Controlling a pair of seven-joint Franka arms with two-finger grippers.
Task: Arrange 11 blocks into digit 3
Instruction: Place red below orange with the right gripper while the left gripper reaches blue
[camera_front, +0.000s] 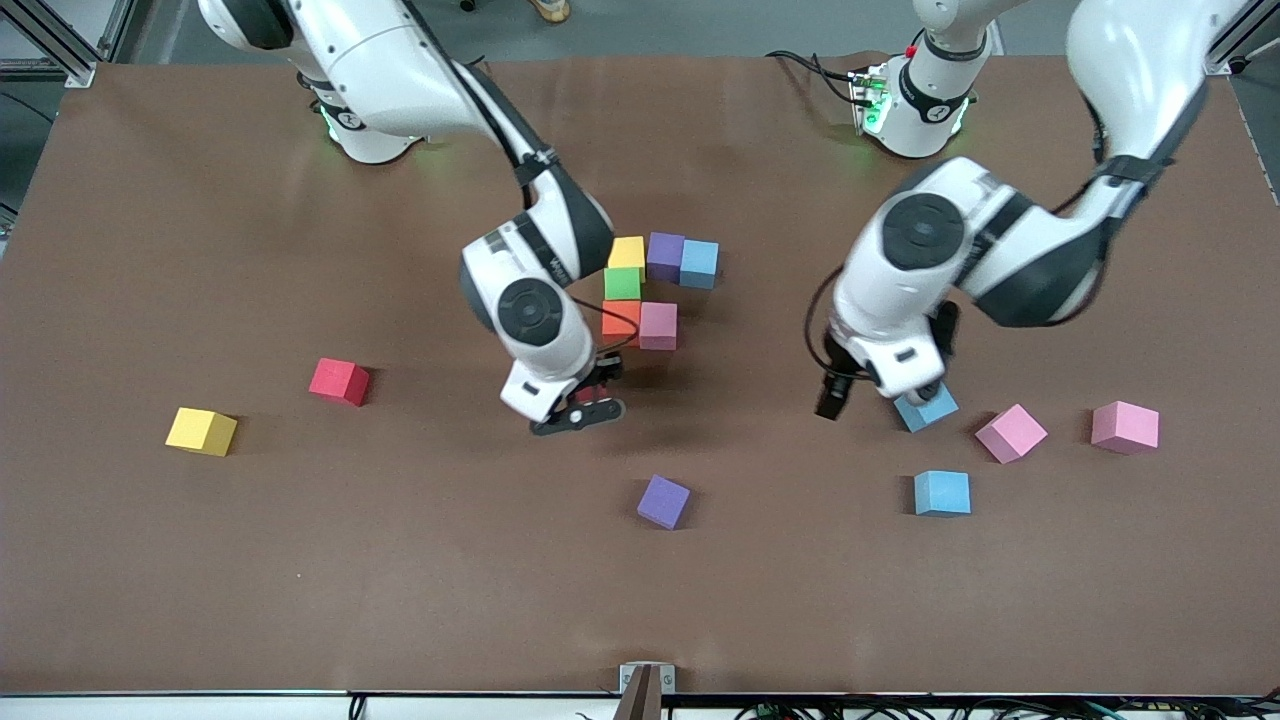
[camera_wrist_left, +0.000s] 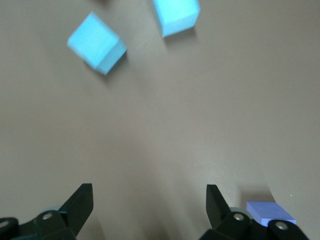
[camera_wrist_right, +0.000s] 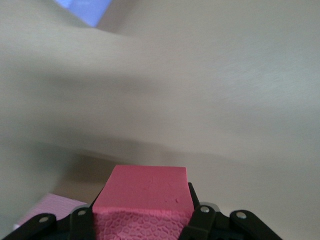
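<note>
A cluster of touching blocks sits mid-table: yellow (camera_front: 627, 252), purple (camera_front: 665, 255), blue (camera_front: 699, 263), green (camera_front: 622, 283), orange (camera_front: 621, 318) and pink (camera_front: 658, 325). My right gripper (camera_front: 583, 405) (camera_wrist_right: 141, 212) hangs over bare table beside the orange and pink blocks, shut on a red block (camera_front: 591, 391) (camera_wrist_right: 142, 192). My left gripper (camera_front: 880, 395) (camera_wrist_left: 150, 205) is open and holds nothing, well above the table near a tilted blue block (camera_front: 928, 407) (camera_wrist_left: 97, 43). A second blue block (camera_front: 941, 492) (camera_wrist_left: 176, 16) lies nearer the camera.
Loose blocks lie about: red (camera_front: 339, 381) and yellow (camera_front: 201, 431) toward the right arm's end, purple (camera_front: 664, 501) (camera_wrist_left: 270, 212) in the middle nearer the camera, two pink ones (camera_front: 1010, 432) (camera_front: 1124, 426) toward the left arm's end.
</note>
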